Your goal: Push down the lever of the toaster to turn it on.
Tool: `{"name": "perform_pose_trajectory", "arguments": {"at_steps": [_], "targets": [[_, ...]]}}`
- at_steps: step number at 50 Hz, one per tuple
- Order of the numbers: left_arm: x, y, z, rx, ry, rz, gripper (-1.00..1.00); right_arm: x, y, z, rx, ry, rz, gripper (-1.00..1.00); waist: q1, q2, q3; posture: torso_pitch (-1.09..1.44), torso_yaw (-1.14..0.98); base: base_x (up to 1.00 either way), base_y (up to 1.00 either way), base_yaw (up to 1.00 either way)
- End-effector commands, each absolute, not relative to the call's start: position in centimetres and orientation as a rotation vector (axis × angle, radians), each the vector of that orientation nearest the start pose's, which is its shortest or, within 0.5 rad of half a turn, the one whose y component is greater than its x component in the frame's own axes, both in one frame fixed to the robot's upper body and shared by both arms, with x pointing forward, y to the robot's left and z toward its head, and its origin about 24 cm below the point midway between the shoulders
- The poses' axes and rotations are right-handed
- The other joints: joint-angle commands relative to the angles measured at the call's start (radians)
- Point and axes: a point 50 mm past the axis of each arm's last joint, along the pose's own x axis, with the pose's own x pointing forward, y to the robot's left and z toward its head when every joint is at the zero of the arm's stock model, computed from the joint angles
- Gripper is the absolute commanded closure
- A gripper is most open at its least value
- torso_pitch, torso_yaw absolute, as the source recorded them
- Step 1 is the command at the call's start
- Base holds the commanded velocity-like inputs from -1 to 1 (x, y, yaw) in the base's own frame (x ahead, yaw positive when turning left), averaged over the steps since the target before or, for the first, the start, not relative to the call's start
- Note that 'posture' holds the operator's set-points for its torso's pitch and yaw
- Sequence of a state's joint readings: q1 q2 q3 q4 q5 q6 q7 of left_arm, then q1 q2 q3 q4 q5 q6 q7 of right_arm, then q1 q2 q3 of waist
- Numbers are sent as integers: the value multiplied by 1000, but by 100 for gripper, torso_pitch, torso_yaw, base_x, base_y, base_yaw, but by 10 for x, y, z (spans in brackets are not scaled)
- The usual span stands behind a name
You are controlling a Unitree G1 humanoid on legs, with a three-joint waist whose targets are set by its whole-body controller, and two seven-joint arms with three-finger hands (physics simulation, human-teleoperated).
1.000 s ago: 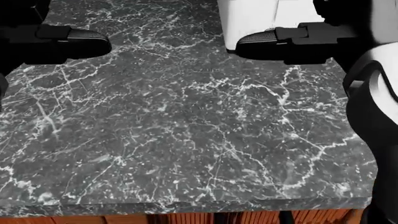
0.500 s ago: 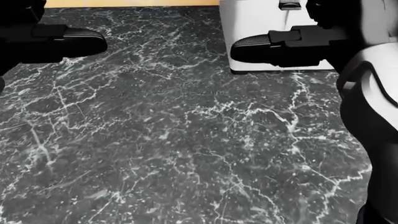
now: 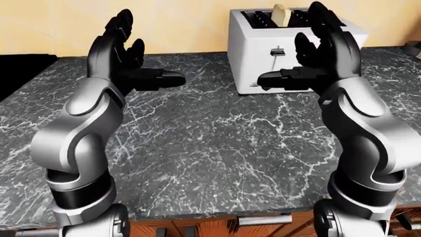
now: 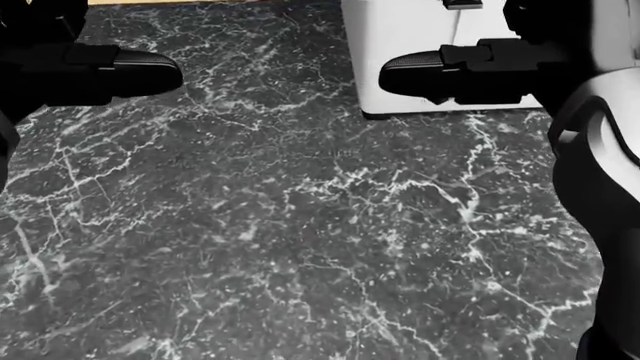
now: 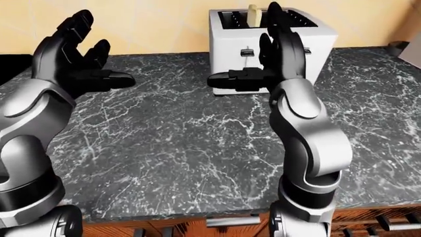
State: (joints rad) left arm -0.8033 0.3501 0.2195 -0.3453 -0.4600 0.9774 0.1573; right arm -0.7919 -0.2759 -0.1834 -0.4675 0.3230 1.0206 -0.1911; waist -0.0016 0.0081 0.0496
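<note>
A white toaster stands on the dark marble counter at the top middle of the left-eye view, with a bread slice in one slot. Its lever sits high on the side facing me. My right hand is open, fingers up and thumb pointing left, just in front of that side and to the right of the lever, not touching it. My left hand is open and empty, raised over the counter well left of the toaster. The head view shows only the toaster's lower part and both thumbs.
The marble counter spreads below both hands. A black stove lies at the left edge. A yellow wall runs behind. Wooden drawers show under the counter's near edge. A small dark object sits at the right edge.
The head view has shifted: the counter's near edge has dropped out of sight and more of the toaster shows, so the camera moved. Both hands keep nearly the same places.
</note>
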Motion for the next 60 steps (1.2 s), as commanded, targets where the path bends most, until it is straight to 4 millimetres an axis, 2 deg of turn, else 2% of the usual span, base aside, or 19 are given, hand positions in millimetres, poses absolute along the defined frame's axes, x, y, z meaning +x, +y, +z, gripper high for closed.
{"name": "perform_pose_trajectory", "arguments": {"at_steps": [1, 15, 21, 36, 47, 54, 60], "targets": [[305, 176, 293, -45, -276, -55, -100, 292, -159, 294, -2, -323, 7, -100, 2, -4, -25, 0, 0, 0, 0, 0], [307, 177, 290, -42, -260, -48, -100, 293, -159, 292, -2, -318, 10, -100, 5, -8, -28, -1, 0, 0, 0, 0], [307, 176, 290, -42, -254, -51, -100, 293, -160, 292, -1, -318, 10, -100, 6, -8, -53, -6, 0, 0, 0, 0], [307, 175, 290, -41, -252, -57, -100, 293, -159, 293, -4, -320, 10, -100, 8, -7, -147, -21, 0, 0, 0, 0], [308, 174, 288, -42, -253, -61, -100, 292, -159, 293, -5, -320, 10, -100, 10, -7, -236, -32, 0, 0, 0, 0], [307, 173, 289, -42, -254, -63, -100, 293, -159, 293, -4, -320, 9, -100, 13, -8, -284, -36, 0, 0, 0, 0], [307, 173, 290, -35, -268, -60, -100, 294, -159, 291, -6, -316, 9, -100, 16, -9, -312, -39, 0, 0, 0, 0]]}}
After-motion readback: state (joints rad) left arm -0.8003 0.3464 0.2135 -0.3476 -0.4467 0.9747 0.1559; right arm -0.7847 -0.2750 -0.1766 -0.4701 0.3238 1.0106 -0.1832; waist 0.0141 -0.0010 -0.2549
